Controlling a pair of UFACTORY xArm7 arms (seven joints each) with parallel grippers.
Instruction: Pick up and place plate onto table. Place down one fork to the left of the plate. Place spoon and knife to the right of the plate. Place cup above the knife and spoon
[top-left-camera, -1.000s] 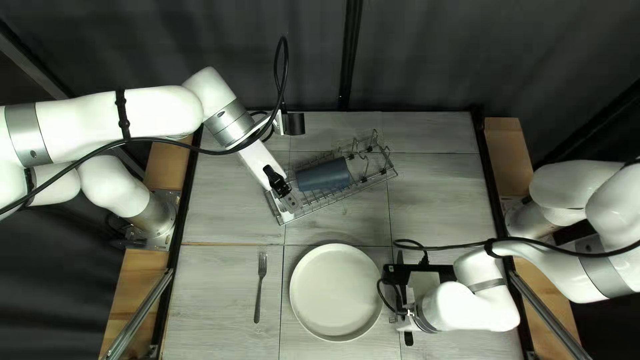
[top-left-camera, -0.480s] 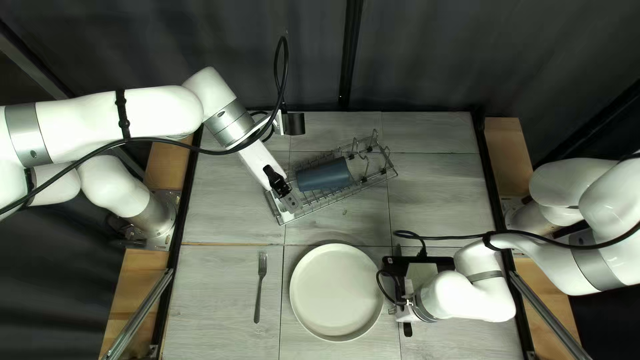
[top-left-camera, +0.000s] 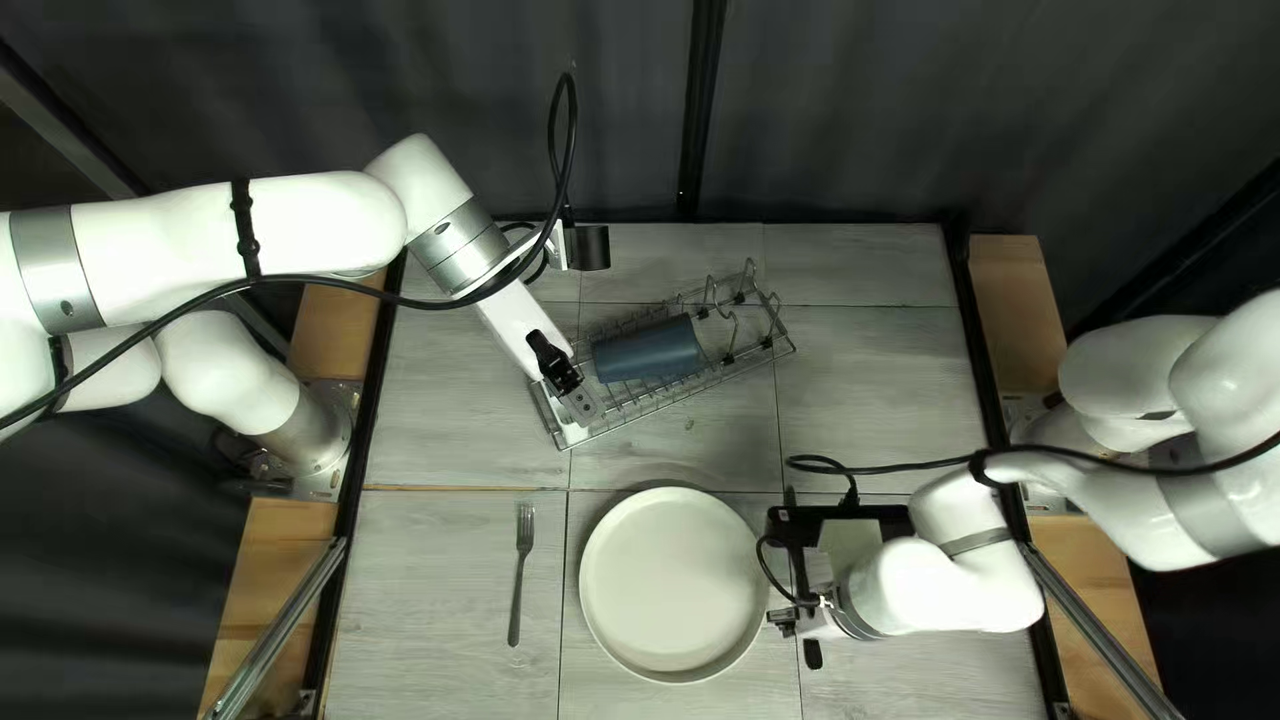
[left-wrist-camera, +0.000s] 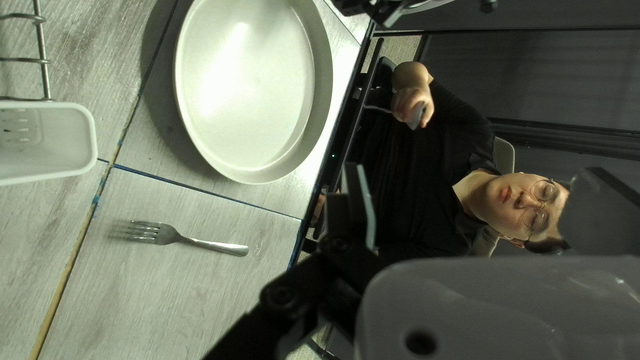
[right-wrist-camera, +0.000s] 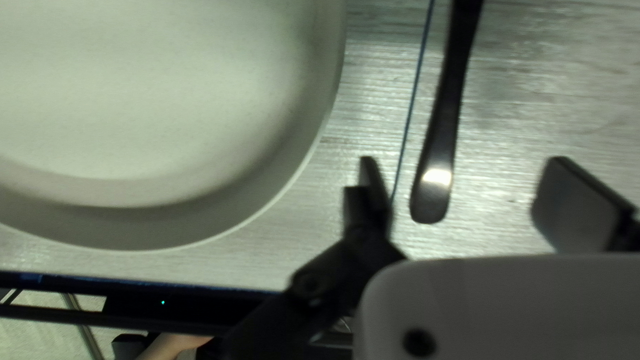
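The right gripper point(right-wrist-camera: 463, 160) is wide apart around a handle point(right-wrist-camera: 441, 133), maybe to leave it by the plate point(top-left-camera: 671, 584). The left gripper point(left-wrist-camera: 468, 170) is apart too.

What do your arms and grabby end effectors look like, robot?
My left arm and right arm are smooth, rounded and white, with silvery-grey bands and black cables. My right end effector has two black fingers on black links.

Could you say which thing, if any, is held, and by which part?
Nothing: the left gripper is open, and the right gripper is open, not touching the handle between its fingers.
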